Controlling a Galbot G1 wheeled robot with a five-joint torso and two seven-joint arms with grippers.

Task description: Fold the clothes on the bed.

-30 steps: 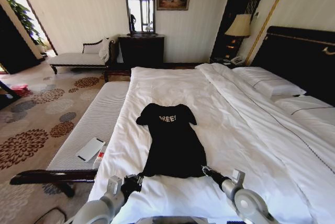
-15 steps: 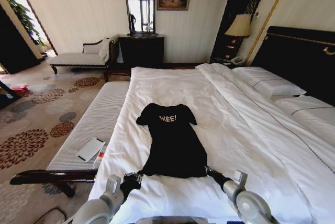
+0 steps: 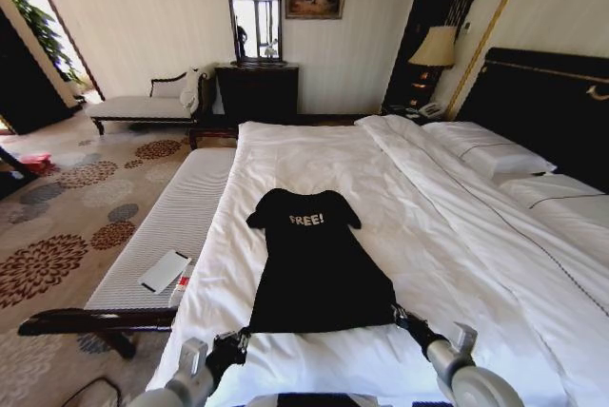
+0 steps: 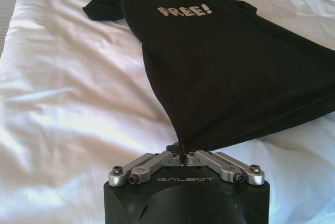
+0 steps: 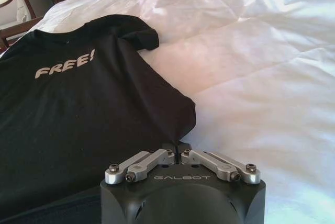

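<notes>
T-shirt [image 3: 319, 269]: flat, chest up, near the foot of the bed [image 3: 457, 226]; hem nearest the robot
Left gripper [image 3: 231, 341]: closed, pinching the near left hem corner
Right gripper [image 3: 404, 318]: closed, pinching the near right hem corner
Progress: shirt spread and hem drawn taut; no fold made; sleeves and body all left to fold
</notes>
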